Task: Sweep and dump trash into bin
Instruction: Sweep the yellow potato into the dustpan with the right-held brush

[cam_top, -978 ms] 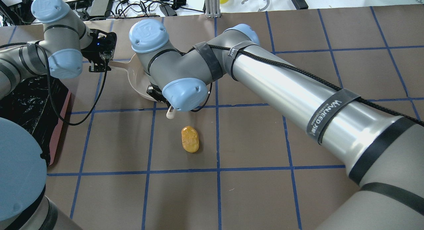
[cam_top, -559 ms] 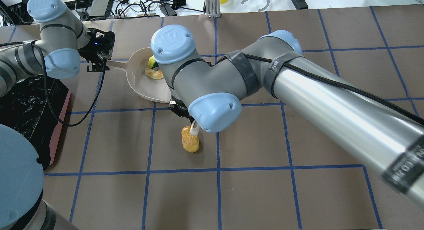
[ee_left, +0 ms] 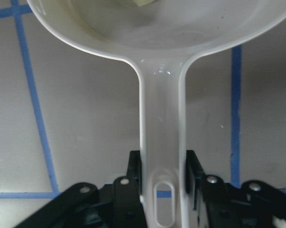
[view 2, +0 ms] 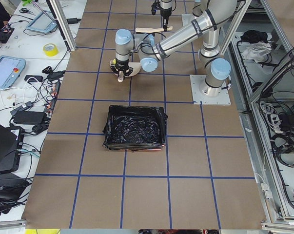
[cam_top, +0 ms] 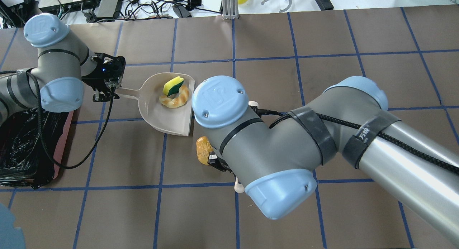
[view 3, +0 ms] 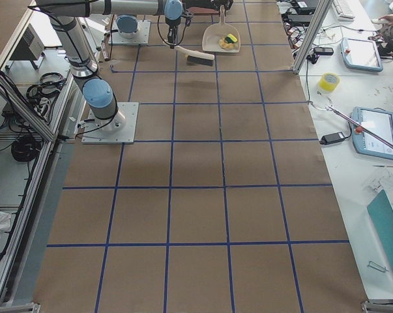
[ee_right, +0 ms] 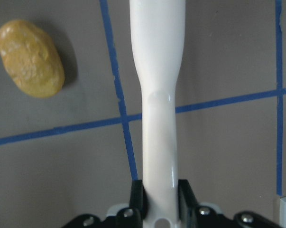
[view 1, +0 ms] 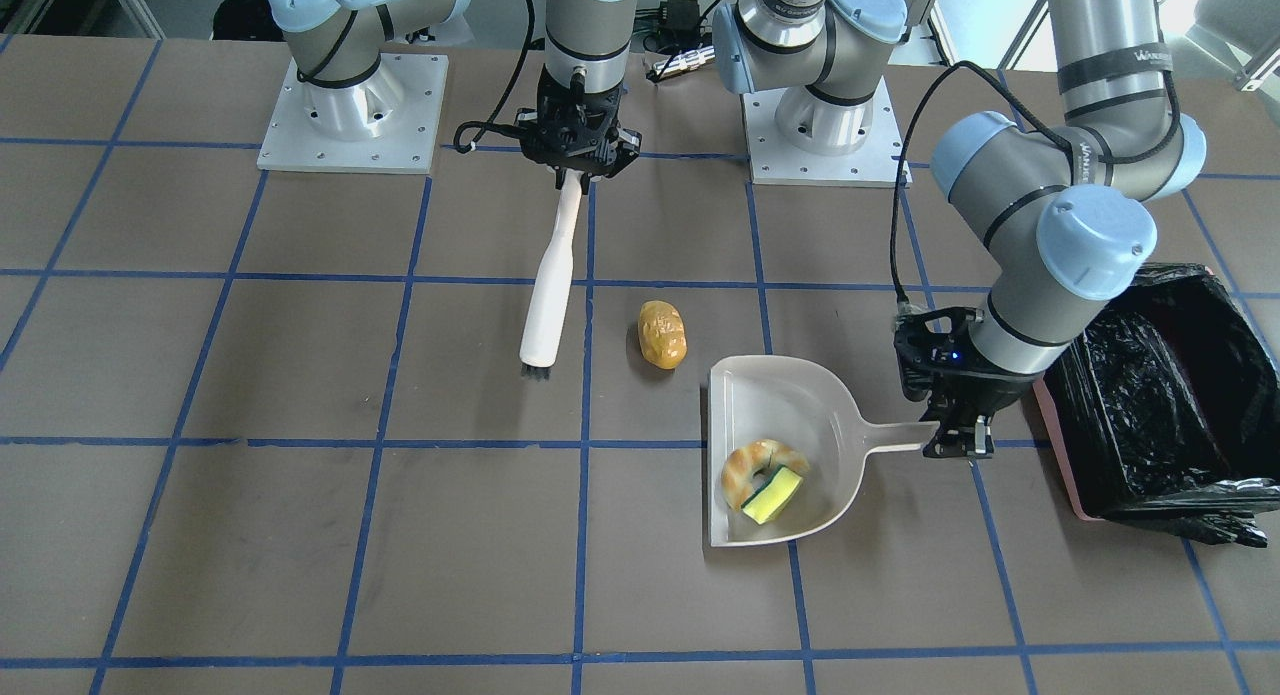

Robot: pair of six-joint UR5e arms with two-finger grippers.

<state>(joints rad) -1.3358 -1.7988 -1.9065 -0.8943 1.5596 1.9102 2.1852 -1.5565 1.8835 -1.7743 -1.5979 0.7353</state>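
Observation:
My left gripper [view 1: 955, 437] is shut on the handle of the beige dustpan [view 1: 790, 400], which lies flat on the table; the grip also shows in the left wrist view [ee_left: 162, 171]. A tan bagel-like ring [view 1: 750, 467] and a yellow-green sponge block [view 1: 773, 495] lie in the pan. A golden-brown roll [view 1: 662, 333] lies on the table just outside the pan's open mouth. My right gripper [view 1: 580, 163] is shut on a white brush [view 1: 550, 285], its bristles beside the roll. The pink bin [view 1: 1055, 445] with its black bag [view 1: 1150, 395] stands beyond the dustpan handle.
The brown table carries a blue tape grid. The arm bases [view 1: 350, 115] stand at the robot's edge. In the overhead view my right arm's wrist [cam_top: 251, 148] covers part of the roll [cam_top: 202, 148]. Cables and gear [cam_top: 154, 5] lie past the far edge.
My right arm has drawn the brush back from the dustpan, past the roll, toward the robot. The pan with the ring and sponge is now uncovered and has shifted slightly nearer the robot.

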